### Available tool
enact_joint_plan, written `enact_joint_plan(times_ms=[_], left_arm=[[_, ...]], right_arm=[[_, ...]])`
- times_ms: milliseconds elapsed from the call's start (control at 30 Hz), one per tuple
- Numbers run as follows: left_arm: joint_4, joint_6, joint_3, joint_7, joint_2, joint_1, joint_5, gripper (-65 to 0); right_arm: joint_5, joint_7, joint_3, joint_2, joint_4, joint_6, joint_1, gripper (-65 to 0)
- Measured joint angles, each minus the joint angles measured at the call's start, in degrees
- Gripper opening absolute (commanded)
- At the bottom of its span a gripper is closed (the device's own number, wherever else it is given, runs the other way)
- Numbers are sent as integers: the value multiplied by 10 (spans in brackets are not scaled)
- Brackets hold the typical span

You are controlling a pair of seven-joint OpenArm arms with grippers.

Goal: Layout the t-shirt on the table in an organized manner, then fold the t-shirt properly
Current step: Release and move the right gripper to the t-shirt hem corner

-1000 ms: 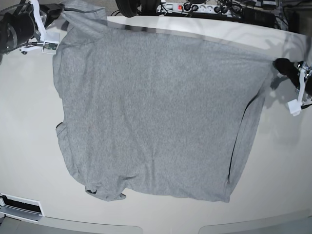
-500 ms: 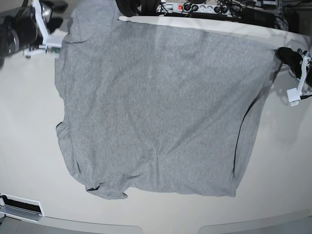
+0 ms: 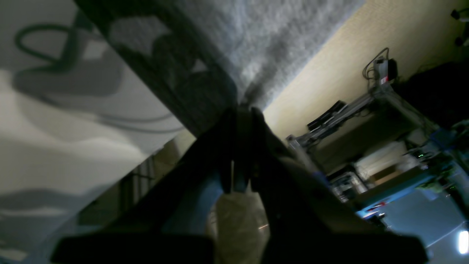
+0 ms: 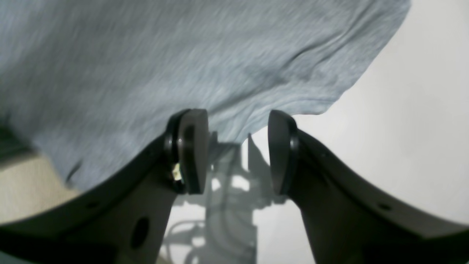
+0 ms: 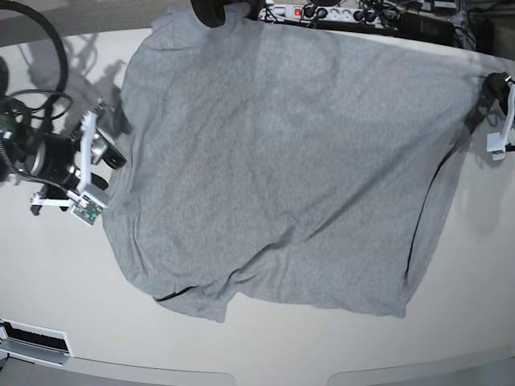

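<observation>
The heather-grey t-shirt point(image 5: 282, 161) lies spread plain side up over most of the off-white table point(image 5: 48, 273), its far edge reaching the table's back. My left gripper point(image 5: 485, 87) is shut on the shirt's far right corner; in the left wrist view its jaws point(image 3: 243, 110) pinch the fabric point(image 3: 278, 40), which is held lifted. My right gripper point(image 5: 115, 154) stands open beside the shirt's left edge. In the right wrist view its fingers point(image 4: 191, 150) are spread with nothing between them, just short of the shirt's hem point(image 4: 205, 62) over the bare table point(image 4: 410, 132).
A power strip with cables point(image 5: 322, 12) and a black round object point(image 5: 213, 10) sit along the far edge. A white and black fixture point(image 5: 32, 342) is at the near left corner. Bare tabletop shows left, right and in front of the shirt.
My right gripper has opened, let go of the shirt's far left corner and moved nearer along the left edge. The shirt has shifted back and right, with the left gripper still on its corner.
</observation>
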Motion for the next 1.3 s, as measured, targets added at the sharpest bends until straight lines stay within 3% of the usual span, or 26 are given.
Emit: enact_joint_plan(times_ms=[167, 233, 400, 500, 667, 800, 867, 967, 1133, 1267, 1300], left_arm=[[-6, 5, 0, 1, 0, 0, -59, -650], [-7, 5, 0, 1, 0, 0, -80, -650], [-7, 5, 0, 3, 0, 0, -141, -650], [-7, 5, 0, 3, 0, 0, -146, -650], [-7, 5, 0, 3, 0, 0, -145, -650], [-7, 5, 0, 3, 1, 0, -149, -650], [-7, 5, 0, 3, 2, 0, -149, -650], [-7, 5, 0, 3, 2, 0, -149, -650], [-6, 5, 0, 3, 17, 0, -148, -650], [-6, 5, 0, 3, 20, 0, -156, -650], [-7, 5, 0, 3, 19, 0, -165, -650]], right_arm=[[-62, 23, 1, -81, -133, -56, 47, -356], [-61, 28, 13, -109, -195, -53, 76, -357], [-66, 96, 90, -176, -314, 10, 122, -431], [-66, 120, 131, -203, -355, 57, 148, -473], [-102, 198, 142, -215, -431, 57, 168, -648], [-120, 275, 142, -214, -502, 118, 163, -650], [-150, 312, 142, -215, -526, 117, 163, -650], [-193, 341, 142, -215, -554, 78, 165, -650], [-250, 344, 142, -215, -563, -7, 165, -650], [-266, 317, 142, -216, -563, -76, 173, -650], [-266, 308, 142, -215, -563, -80, 176, -650]])
